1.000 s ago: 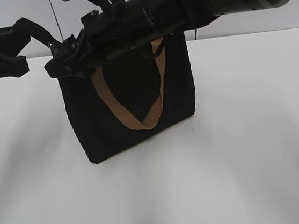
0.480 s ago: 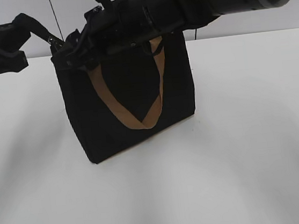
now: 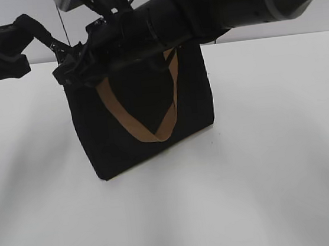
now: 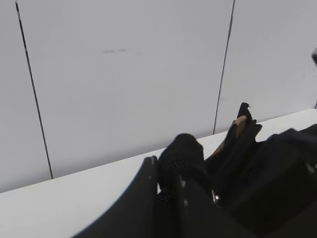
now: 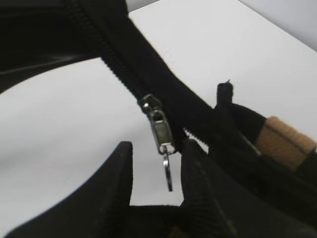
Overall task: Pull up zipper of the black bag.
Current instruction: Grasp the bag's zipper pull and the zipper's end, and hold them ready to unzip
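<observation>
The black bag stands on the white table, a tan strap handle hanging down its front. My left gripper is at the bag's top left corner. In the left wrist view it is shut on a fold of the bag's black fabric. My right arm reaches across the bag's top to that same corner. In the right wrist view the zipper runs diagonally. Its silvery pull hangs between the open right fingers, not pinched.
A grey panelled wall stands behind the table. Bare white tabletop lies in front of and to the right of the bag. A tan strap end shows beside the zipper in the right wrist view.
My right gripper stayed near the bag's top left corner. The bag's top left corner sits slightly higher. The left arm has hardly moved.
</observation>
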